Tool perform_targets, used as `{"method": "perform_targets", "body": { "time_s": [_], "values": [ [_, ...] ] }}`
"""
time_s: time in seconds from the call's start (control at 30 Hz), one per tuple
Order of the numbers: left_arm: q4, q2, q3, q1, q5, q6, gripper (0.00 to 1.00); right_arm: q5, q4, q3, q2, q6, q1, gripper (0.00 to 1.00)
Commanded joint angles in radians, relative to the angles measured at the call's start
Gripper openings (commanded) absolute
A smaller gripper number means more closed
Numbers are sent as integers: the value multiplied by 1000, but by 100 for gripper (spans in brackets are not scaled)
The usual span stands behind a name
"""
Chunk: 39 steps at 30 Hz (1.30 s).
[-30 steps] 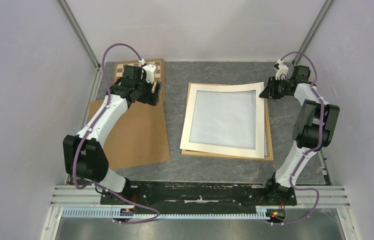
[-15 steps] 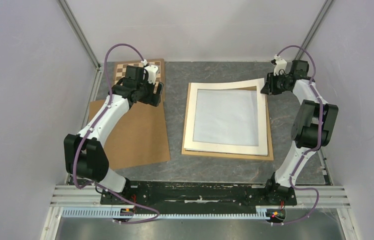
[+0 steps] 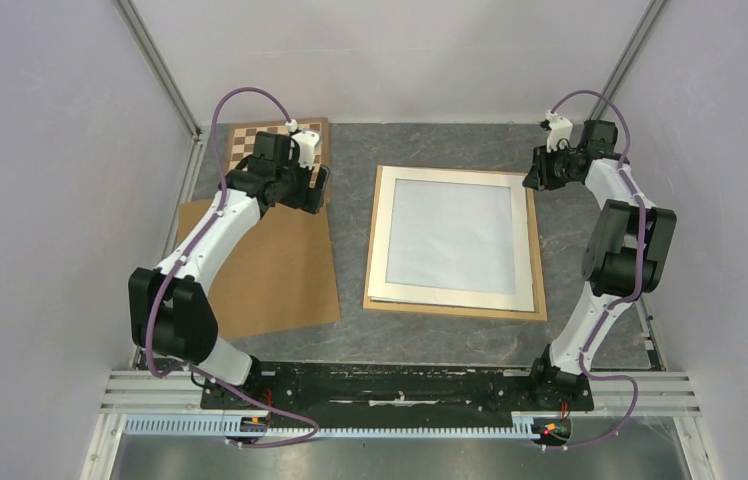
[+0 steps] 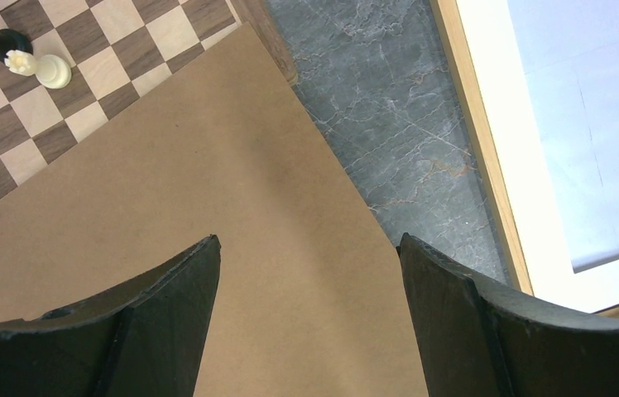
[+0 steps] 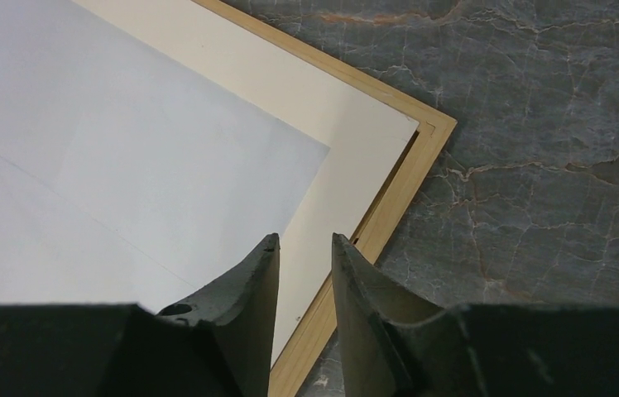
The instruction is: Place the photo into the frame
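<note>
— What do we see at the left?

— A checkered wooden chessboard in the far left corner of the grey marbled desk. A small white chess piece and a dark chess piece sit on its squares. A plain brown backing board lies flat in front of it, with its far edge overlapping the chessboard.

— And the left arm?

— Its left jaws hang over the far right corner of that board. They stand wide apart, and we see only bare board between them.

— Where is the large thin frame of light natural wood?

— It lies flat right of the middle of the desk, with a strip of desk between it and the board. From above it looks close to square, so we cannot tell its long axis. Its sides run nearly in line with the desk's edges, turned slightly, so its near right corner comes a little closer to the arm bases. A cream mat lies inside it, with a plain white sheet in the window.

— And at the right?

— The right jaws hover over the frame's far right corner. The gap between them is narrow, and we see the mat and the wooden rail through it. They grip nothing.
</note>
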Motion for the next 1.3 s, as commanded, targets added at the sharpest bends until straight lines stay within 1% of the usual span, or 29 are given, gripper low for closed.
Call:
{"method": "perform_targets", "body": {
  "time_s": [0.0, 0.1, 0.23, 0.3, 0.43, 0.6, 0.8, 0.97, 1.13, 1.27],
  "values": [
    [46, 12, 9, -6, -13, -30, 86, -20, 27, 9, -39, -39, -1, 33],
    [46, 22, 5, -12, -9, -31, 86, -53, 19, -36, -80, -63, 1, 38],
    [60, 44, -13, -48, 10, -38, 86, -90, 49, -179, -183, -107, 15, 47],
    [75, 57, -24, -79, 8, -38, 86, -80, 76, -265, -241, -142, 33, 51],
    [89, 108, -14, -139, -8, -34, 86, -21, 124, -432, -347, -202, 95, 54],
    [112, 174, 4, -202, -15, -30, 86, 72, 154, -594, -460, -273, 169, 54],
    [144, 228, 7, -263, -36, -18, 86, 141, 146, -744, -580, -365, 225, 50],
    [162, 252, 17, -291, -40, -22, 86, 238, 175, -802, -626, -389, 231, 47],
    [163, 268, 22, -311, -45, -18, 86, 321, 237, -836, -621, -399, 231, 44],
    [164, 276, 23, -319, -50, -16, 86, 342, 282, -848, -602, -386, 231, 43]
  ]
}}
